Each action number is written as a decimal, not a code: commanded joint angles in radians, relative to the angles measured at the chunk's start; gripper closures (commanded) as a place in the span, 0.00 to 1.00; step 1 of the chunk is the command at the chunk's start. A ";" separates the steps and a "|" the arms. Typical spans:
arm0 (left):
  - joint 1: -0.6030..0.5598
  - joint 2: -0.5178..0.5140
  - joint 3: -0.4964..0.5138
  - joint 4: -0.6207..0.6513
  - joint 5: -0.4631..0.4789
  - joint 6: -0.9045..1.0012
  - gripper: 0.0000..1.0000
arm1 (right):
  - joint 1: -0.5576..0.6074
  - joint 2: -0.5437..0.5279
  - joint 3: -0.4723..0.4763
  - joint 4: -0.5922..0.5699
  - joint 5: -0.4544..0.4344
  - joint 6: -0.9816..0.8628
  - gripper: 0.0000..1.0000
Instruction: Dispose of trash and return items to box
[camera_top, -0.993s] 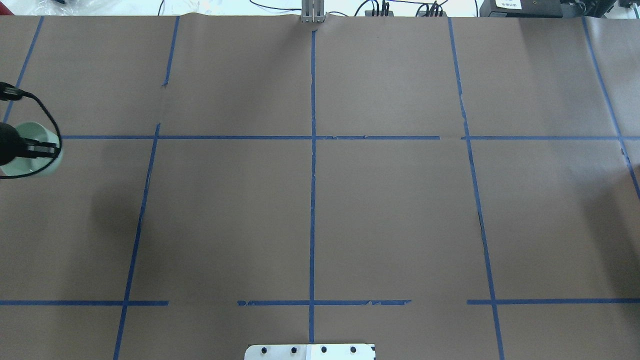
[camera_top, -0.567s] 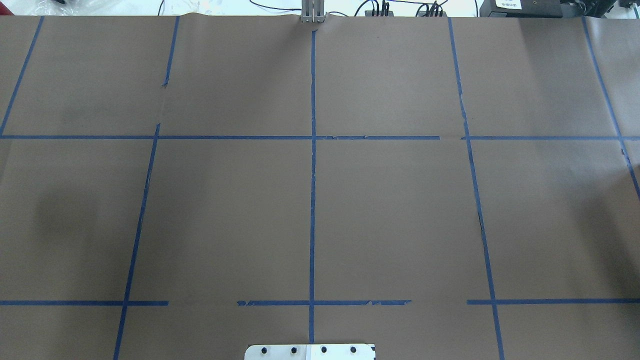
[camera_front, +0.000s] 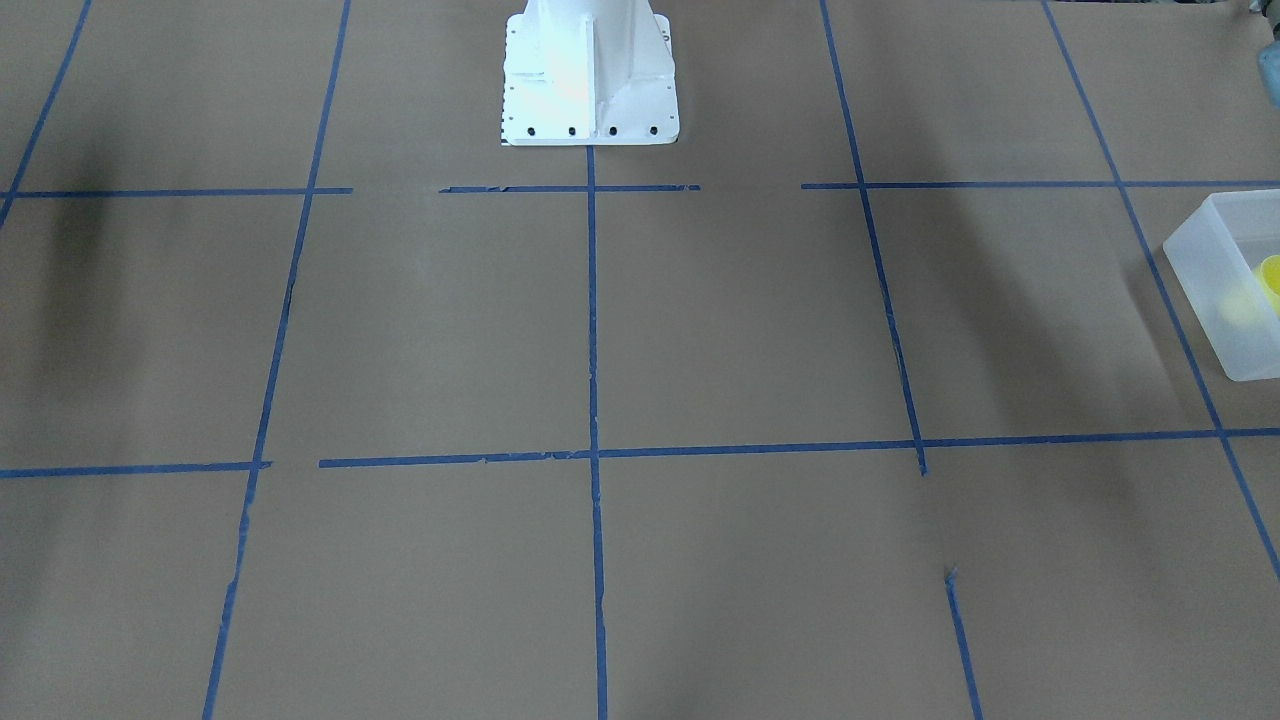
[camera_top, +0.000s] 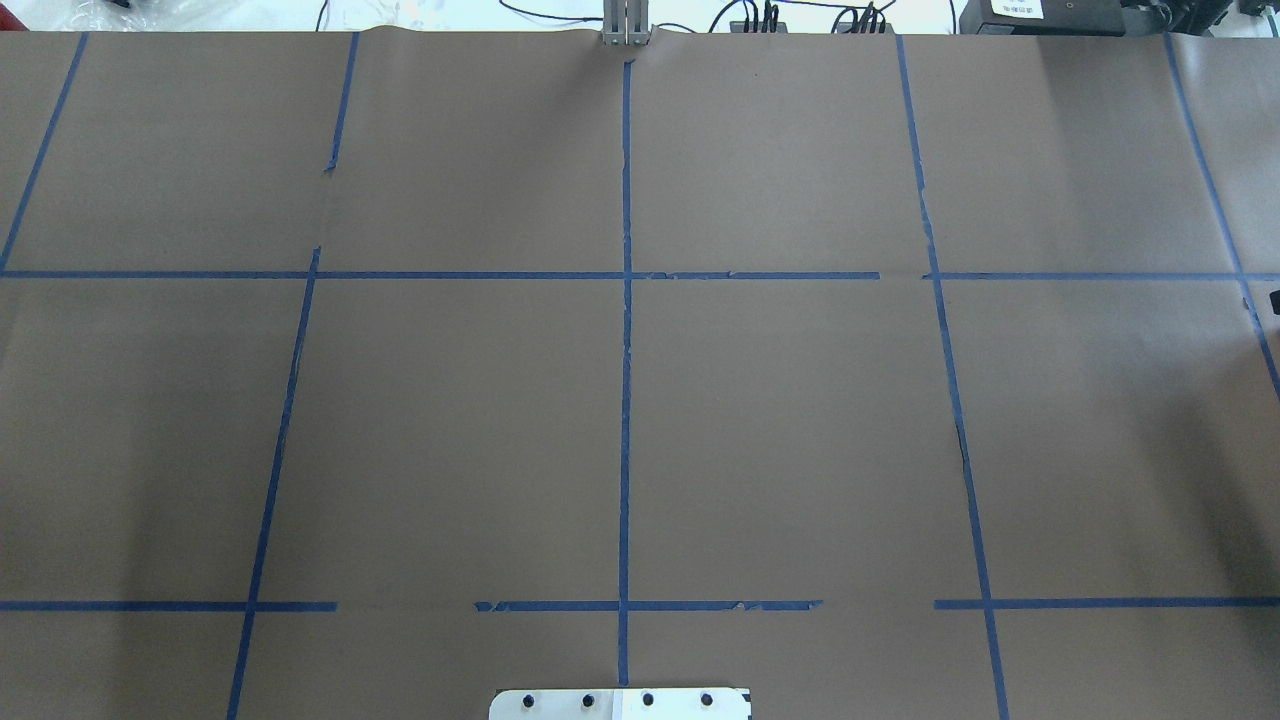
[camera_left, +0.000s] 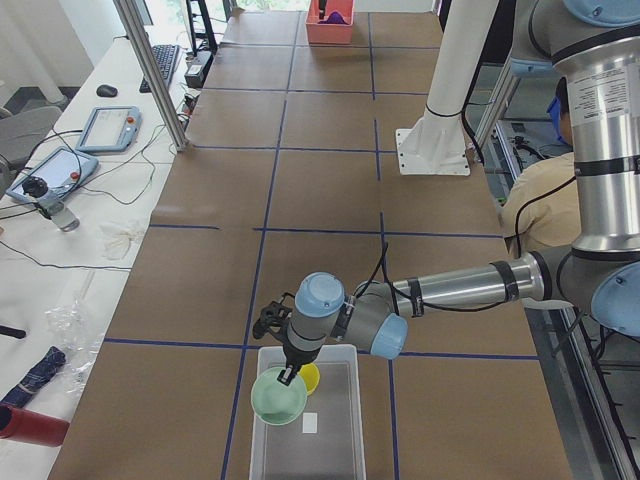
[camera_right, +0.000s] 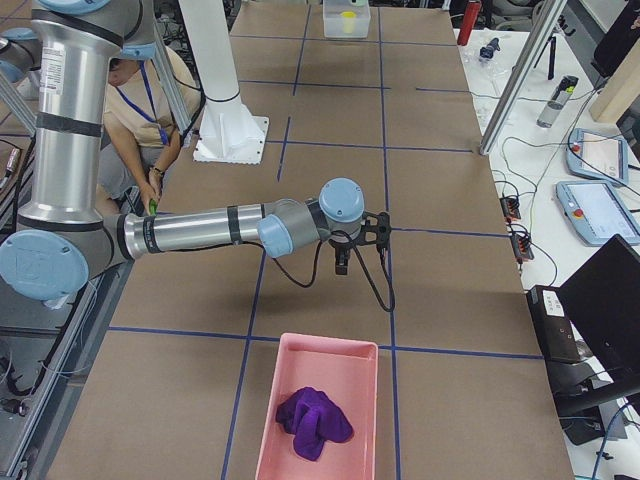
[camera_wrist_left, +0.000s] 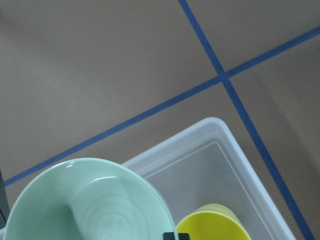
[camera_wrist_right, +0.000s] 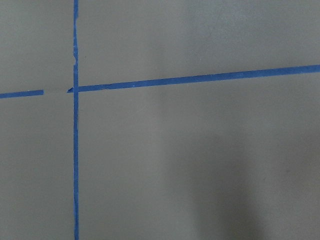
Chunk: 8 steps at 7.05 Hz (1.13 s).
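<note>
1. The left gripper was clamped on the rim of the mint-green bowl and held it above one corner of the frosted box, at the table's left end.
2. The yellow cup stood inside the box, just beside the bowl.
3. In my judgement, the bowl needed to go further over the bare floor, clear of wall and cup, and come low before release.
4. The right gripper hung near the table's right end; its fingers were apart.

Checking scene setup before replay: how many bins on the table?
2. White box at the table's left end, yellow cup inside, mint bowl held over it by the left gripper; pink bin at the table's right end, purple cloth inside. No others show.
</note>
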 joint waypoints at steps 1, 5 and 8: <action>-0.013 -0.025 0.082 -0.040 -0.014 0.040 1.00 | -0.004 0.000 0.001 0.002 -0.001 0.005 0.00; -0.046 -0.034 0.182 -0.094 0.043 0.093 1.00 | -0.004 -0.008 -0.001 0.004 -0.001 0.005 0.00; -0.054 -0.036 0.126 -0.097 -0.128 -0.004 0.00 | -0.004 -0.009 0.024 0.004 -0.001 0.010 0.00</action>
